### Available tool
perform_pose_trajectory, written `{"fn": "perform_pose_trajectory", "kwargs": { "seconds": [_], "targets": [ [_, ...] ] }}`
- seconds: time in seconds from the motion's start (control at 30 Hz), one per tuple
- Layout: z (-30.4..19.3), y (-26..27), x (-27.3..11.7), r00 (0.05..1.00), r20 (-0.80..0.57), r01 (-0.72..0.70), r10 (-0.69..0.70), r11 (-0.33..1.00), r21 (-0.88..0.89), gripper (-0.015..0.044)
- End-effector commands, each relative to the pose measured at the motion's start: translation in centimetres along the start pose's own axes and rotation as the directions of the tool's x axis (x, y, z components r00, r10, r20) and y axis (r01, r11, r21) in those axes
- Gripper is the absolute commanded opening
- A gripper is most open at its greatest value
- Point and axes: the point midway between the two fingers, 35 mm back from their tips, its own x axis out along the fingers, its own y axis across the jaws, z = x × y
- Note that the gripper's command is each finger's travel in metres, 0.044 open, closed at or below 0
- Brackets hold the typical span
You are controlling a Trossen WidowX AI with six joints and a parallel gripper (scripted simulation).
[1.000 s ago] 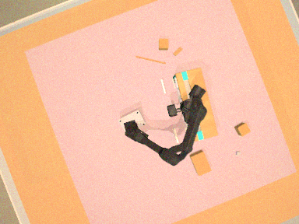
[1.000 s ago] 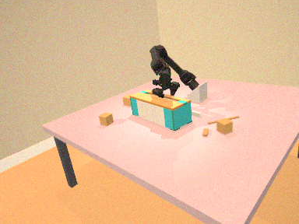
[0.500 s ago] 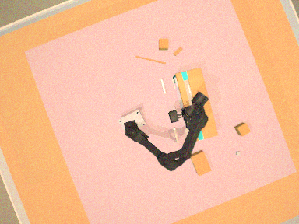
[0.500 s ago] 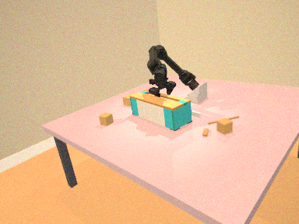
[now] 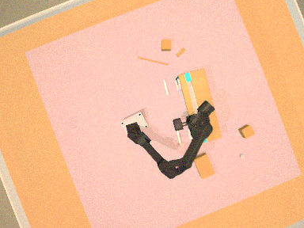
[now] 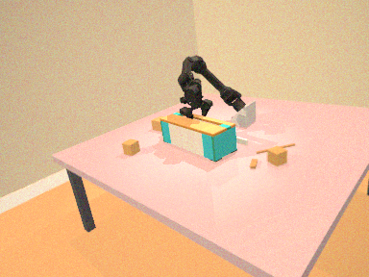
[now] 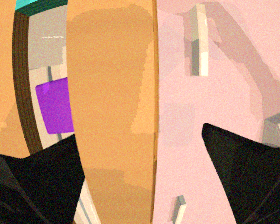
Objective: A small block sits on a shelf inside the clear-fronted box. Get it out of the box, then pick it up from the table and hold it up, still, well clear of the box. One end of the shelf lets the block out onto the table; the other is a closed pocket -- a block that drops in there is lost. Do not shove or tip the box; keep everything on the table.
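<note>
The box [image 5: 203,83] [image 6: 184,137] stands upright, with orange top strips, teal end patches and a long slot along its top. The purple block [image 7: 55,107] shows through the slot in the wrist view, partly hidden by the wide orange strip; it cannot be made out in the top and exterior views. My gripper [image 5: 191,116] [image 6: 196,111] [image 7: 150,131] is open and empty above the box. In the wrist view one finger is over the slot side, near the block's lower edge in the picture, and the other is over the table beside the box. Contact with the box cannot be told.
Orange blocks [image 5: 166,44] [image 5: 246,131] [image 5: 204,166] stand around the box. A thin orange stick [image 5: 153,61] and a small orange piece [image 5: 180,52] lie beyond one end. Pale bars [image 5: 165,87] [image 7: 200,40] lie between the box and the arm's base [image 5: 134,119].
</note>
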Motion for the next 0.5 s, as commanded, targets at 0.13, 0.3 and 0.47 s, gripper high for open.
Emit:
{"fn": "perform_pose_trajectory", "kwargs": {
  "seconds": [0.13, 0.3, 0.47],
  "targets": [
    [1.8, 0.0, 0.1, 1.0, 0.004, -0.007, 0.007, 1.0, 0.001, 0.04],
    [2.8, 0.0, 0.2, 1.0, 0.004, -0.007, 0.007, 1.0, 0.001, 0.04],
    [3.8, 0.0, 0.3, 1.0, 0.005, -0.007, 0.007, 1.0, 0.001, 0.04]
  ]
}}
